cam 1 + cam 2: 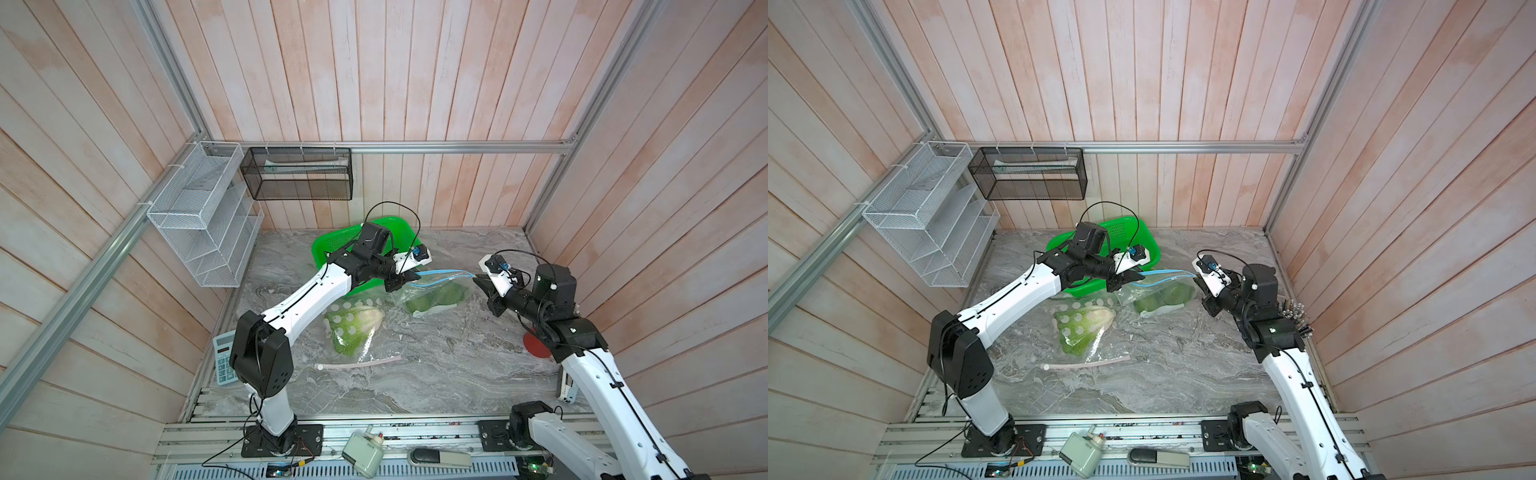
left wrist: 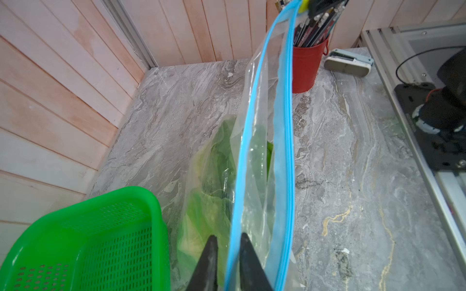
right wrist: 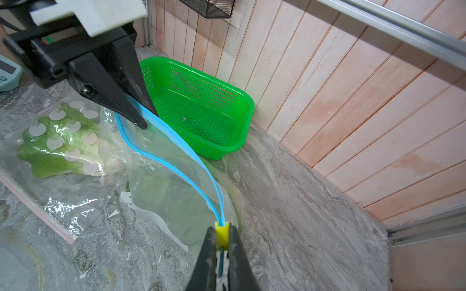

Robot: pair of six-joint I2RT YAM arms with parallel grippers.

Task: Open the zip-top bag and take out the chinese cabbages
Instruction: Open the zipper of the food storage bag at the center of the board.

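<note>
Left jaws pinch one blue lip of the zip-top bag [image 1: 436, 286]. Right jaws clamp its yellow slider [image 3: 222, 233], with the mouth parted between them. Inside lie the chinese cabbages [image 1: 422, 306], their count unclear through the film. At the bag's 8 o'clock, one dotted bag [image 1: 353, 328] holds one leafy head [image 3: 60, 141]. At 11 o'clock, one green basket [image 1: 322, 251] sits under the left arm. All rest on the bench [image 1: 415, 374].

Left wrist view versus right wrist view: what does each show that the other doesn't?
Only the left wrist: the red pencil pot and a pale stapler beside it. Only the right wrist: a dotted bag with a cabbage inside, and the calculator. Both: the zip-top bag, its green cabbages, the green basket, the left tool pinching the blue rim, the yellow slider in the right tool.
</note>
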